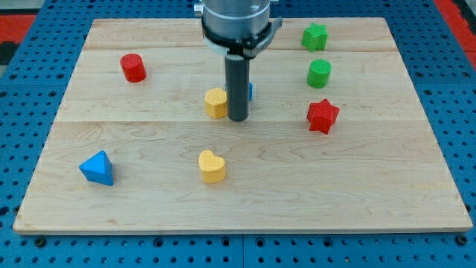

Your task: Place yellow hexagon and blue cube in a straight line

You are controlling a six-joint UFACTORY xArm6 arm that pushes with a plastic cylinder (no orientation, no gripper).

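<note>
The yellow hexagon (216,103) sits near the board's middle, just to the left of my rod. The blue cube (250,92) is mostly hidden behind the rod; only a sliver shows at the rod's right edge. My tip (238,118) rests on the board right beside the hexagon's right side, in front of the cube. Whether the tip touches either block cannot be told.
A red cylinder (133,68) is at the upper left. A green star (314,36) and a green cylinder (320,73) are at the upper right, with a red star (323,115) below them. A blue triangular block (97,167) and a yellow heart (212,166) lie toward the bottom.
</note>
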